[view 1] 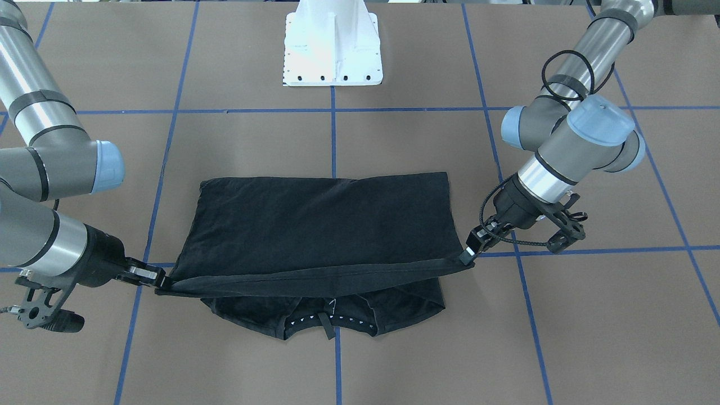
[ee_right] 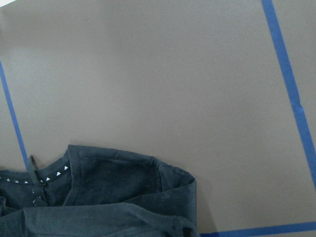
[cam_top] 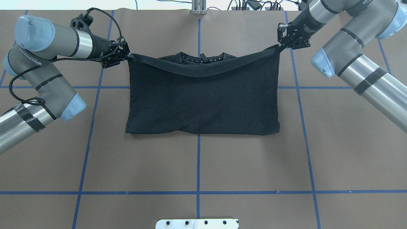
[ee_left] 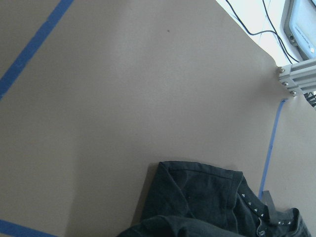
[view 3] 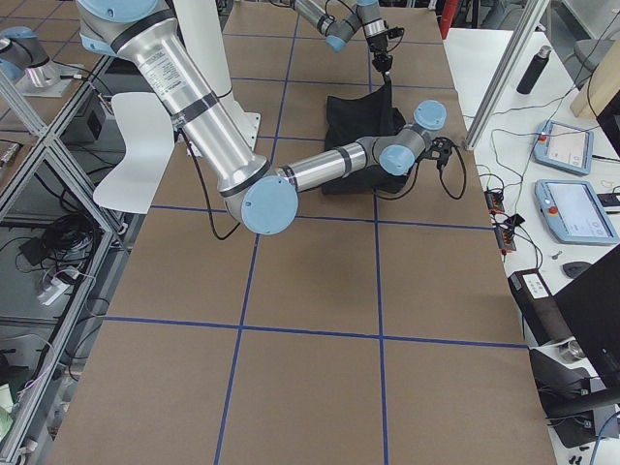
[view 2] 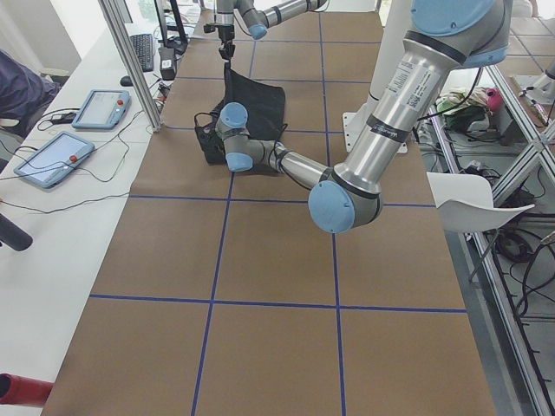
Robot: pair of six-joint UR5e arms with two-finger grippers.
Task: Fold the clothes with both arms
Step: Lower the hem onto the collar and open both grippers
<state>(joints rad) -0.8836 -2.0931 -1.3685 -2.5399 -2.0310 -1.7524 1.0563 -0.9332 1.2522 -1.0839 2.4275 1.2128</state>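
Overhead exterior: left gripper [cam_top: 126, 56], right gripper [cam_top: 280, 47] clenched on shirt [cam_top: 203, 101] hem corners; hem spans between, over collar [cam_top: 202, 58].

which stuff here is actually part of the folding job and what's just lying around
Job: black T-shirt; left arm and right arm, jaws shut on its lifted edge.
Lying about: two tablets on the side bench, keyboard, white chair, dark bottle.

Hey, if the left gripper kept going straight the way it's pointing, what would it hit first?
Probably the black T-shirt it grips: the lifted hem stretches ahead toward the right gripper.
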